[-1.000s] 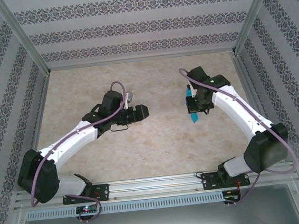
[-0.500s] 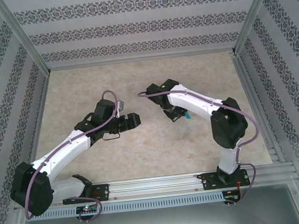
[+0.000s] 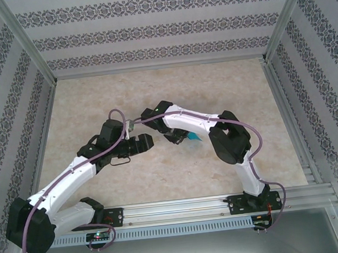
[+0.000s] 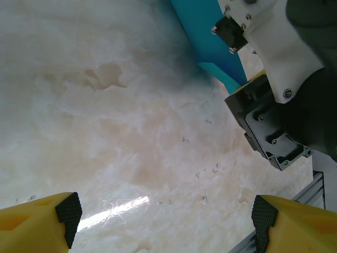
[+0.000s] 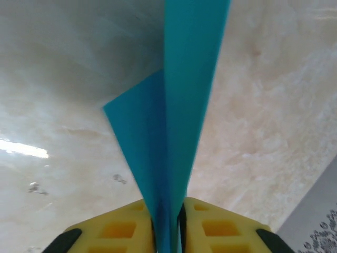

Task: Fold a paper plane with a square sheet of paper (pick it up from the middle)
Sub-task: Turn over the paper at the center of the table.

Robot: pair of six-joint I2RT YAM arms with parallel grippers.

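Left jaws wide, right jaws pinched (wrists near).

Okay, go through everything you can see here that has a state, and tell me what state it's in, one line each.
paper plane: folded into a slim dart, pinched at one end.
right tool: shut on the paper plane.
left tool: open wide, holding nothing.

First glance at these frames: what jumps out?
The turquoise paper plane, pinched between the yellow fingers of the right claw, mid-table. The left claw faces it, jaws wide with nothing between them, close by over the marbled table.
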